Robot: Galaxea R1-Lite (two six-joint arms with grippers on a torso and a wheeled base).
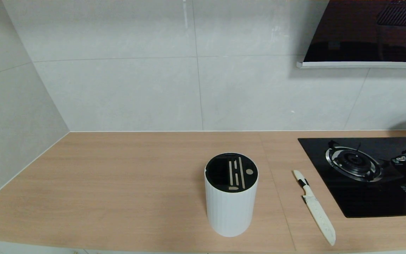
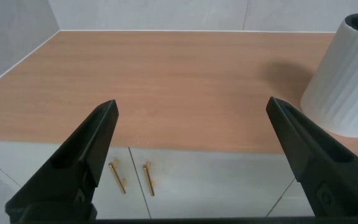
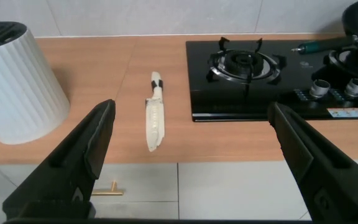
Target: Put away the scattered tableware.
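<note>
The wooden tabletop carries an upright white ribbed holder with a slotted top. The knife lies flat to the right of the holder, well apart from it. The left gripper and the right gripper hang spread wide, holding nothing. Judged step: approach. The next move calls for the right gripper to descend over the knife handle.

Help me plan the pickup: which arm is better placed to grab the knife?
Right. The knife lies on the counter right of the white holder, beside the stove, directly ahead of the open right gripper. The left gripper, also open, faces bare counter on the holder's far side.
</note>
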